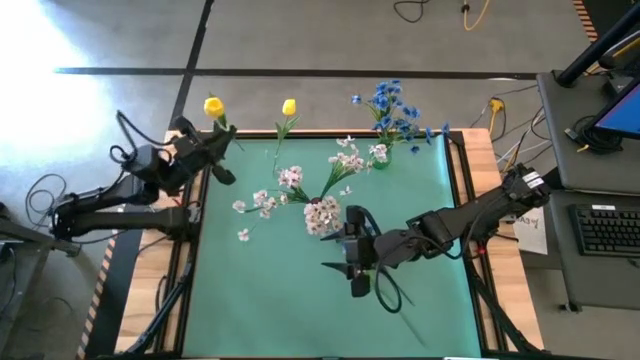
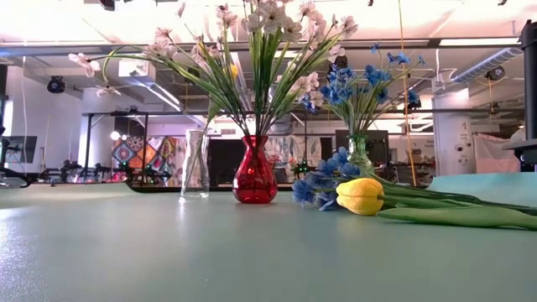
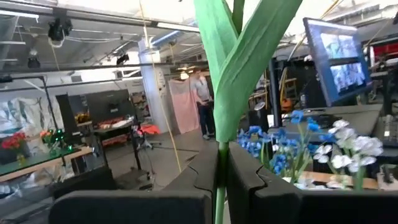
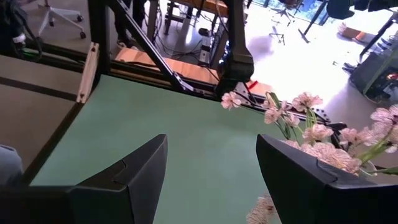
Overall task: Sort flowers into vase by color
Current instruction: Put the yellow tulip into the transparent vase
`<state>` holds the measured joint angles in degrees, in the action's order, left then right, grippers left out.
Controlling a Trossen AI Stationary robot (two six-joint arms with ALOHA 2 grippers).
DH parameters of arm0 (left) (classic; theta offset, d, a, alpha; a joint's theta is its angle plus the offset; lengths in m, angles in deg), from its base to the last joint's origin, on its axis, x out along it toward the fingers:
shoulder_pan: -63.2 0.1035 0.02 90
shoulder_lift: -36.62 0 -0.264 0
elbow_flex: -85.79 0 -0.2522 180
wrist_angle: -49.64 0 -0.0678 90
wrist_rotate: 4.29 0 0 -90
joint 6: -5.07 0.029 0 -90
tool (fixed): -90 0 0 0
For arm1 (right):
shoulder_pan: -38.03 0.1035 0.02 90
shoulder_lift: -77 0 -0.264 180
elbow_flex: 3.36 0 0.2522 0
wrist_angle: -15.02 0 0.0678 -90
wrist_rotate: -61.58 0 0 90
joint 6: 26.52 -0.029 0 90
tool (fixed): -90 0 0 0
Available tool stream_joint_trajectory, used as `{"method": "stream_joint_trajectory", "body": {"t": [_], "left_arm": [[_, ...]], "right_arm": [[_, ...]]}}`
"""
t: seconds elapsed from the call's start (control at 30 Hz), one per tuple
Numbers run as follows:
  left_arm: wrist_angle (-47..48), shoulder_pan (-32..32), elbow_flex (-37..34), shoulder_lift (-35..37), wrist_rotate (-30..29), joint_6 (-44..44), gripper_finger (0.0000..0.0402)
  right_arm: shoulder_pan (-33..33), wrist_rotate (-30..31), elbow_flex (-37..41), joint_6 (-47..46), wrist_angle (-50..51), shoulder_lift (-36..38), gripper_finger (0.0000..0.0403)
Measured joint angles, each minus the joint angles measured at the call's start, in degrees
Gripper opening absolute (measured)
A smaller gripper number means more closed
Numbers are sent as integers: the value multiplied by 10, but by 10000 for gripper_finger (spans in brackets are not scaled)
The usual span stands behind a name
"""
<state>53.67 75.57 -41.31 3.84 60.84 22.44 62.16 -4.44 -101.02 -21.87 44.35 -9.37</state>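
1. My left gripper [image 1: 222, 150] sits at the far left edge of the green mat [image 1: 300, 300], its jaws clamped on the green stem of a yellow tulip [image 1: 214, 106]; the bloom hangs out past the mat's far edge. In the left wrist view the stem [image 3: 219, 180] runs up between the two dark fingers [image 3: 245, 180], leaves spreading above.
2. A second yellow tulip [image 1: 288, 107] stands in the clear vase, just right of the held one.
3. My right gripper [image 1: 355, 262] hovers mid-mat, jaws spread wide with nothing between them, just beside the pinkish-white blossoms [image 1: 322, 214].
4. Those blossoms stand in a red vase [image 2: 254, 174]; a clear vase [image 2: 195, 164] stands just left of it in the low view.
5. The blue flowers [image 1: 393, 110] stand near the far right corner.
6. I see a third yellow tulip and more blue flowers lying on the mat right of the red vase, with open room along the near and left edges.
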Motion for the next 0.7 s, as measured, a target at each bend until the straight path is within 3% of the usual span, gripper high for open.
{"method": "stream_joint_trajectory", "body": {"t": [0.2,0.37,0.53,0.7], "left_arm": [[-22,93,-4,-53,109,-25,0],[-43,165,-4,-90,152,-36,0],[-62,234,-4,-114,263,-76,0],[-133,298,-27,-159,337,-128,0]], "right_arm": [[-21,0,8,29,3,0,240],[-44,0,9,56,11,0,240],[-69,0,10,74,28,0,240],[-97,0,10,74,30,0,240]]}}
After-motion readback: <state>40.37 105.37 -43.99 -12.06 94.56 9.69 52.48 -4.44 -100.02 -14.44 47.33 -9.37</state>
